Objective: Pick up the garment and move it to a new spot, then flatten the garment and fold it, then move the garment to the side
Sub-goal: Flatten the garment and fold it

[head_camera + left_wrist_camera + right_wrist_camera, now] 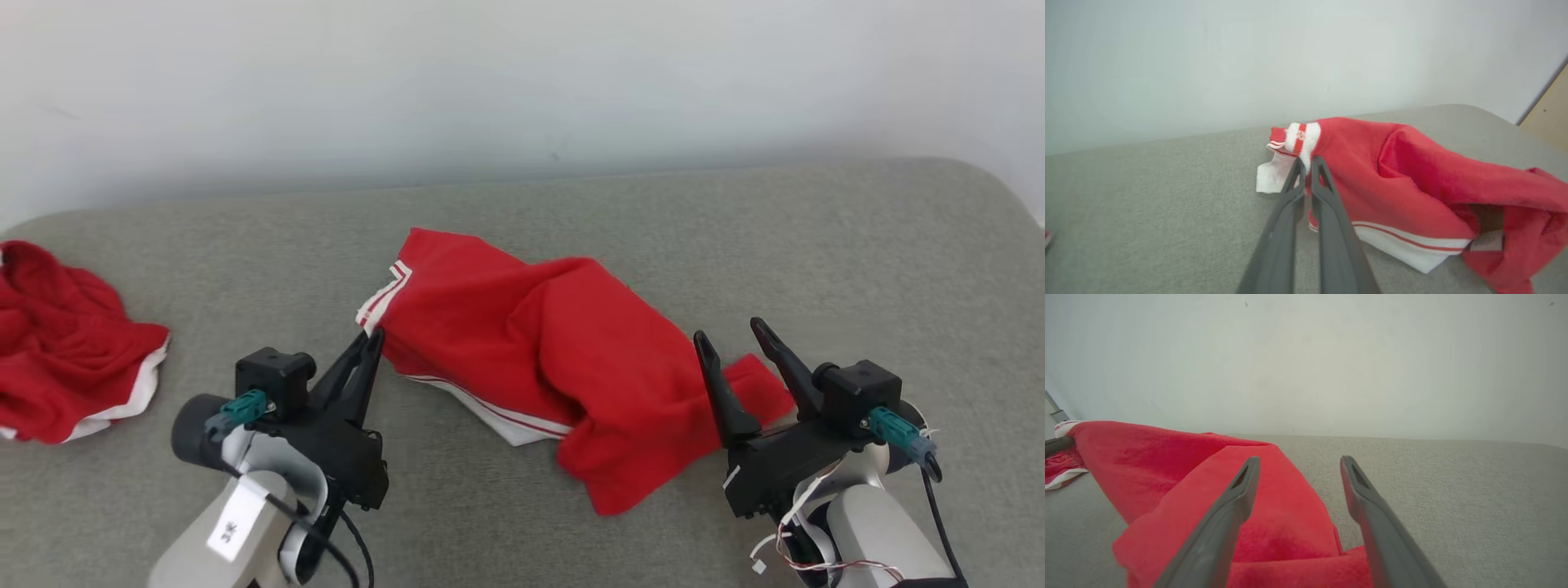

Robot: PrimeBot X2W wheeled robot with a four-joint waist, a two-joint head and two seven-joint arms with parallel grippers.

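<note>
- Two grippers low over the grey padded surface (816,245), one at each end of the garment (539,351); apparently set that way to spread the cloth by one corner rather than drag it as a lump.
- Lies mid-surface, red, crumpled and doubled over itself, with white edging along the left and near sides; far from flat.
- Pinched shut with the left gripper (373,336) on the striped trim (1302,139) at the garment's left corner, cloth bunched right at the closed tips. Probably chosen because a thick hem gives a firmer hold than one loose layer.
- Spread wide and holding nothing at the right gripper (729,331). Seen along its fingers, one lies over red cloth and the other over bare surface, still open over the right-hand edge.
- Judged step: spreading the garment out by its raised left corner, with the left gripper alone; folding not yet begun.
- Heaped well apart at the far left, a second red garment (65,351), untouched by either arm.
- Worth watching: with only one end held, this move could swing the cloth into a worse tangle.
</note>
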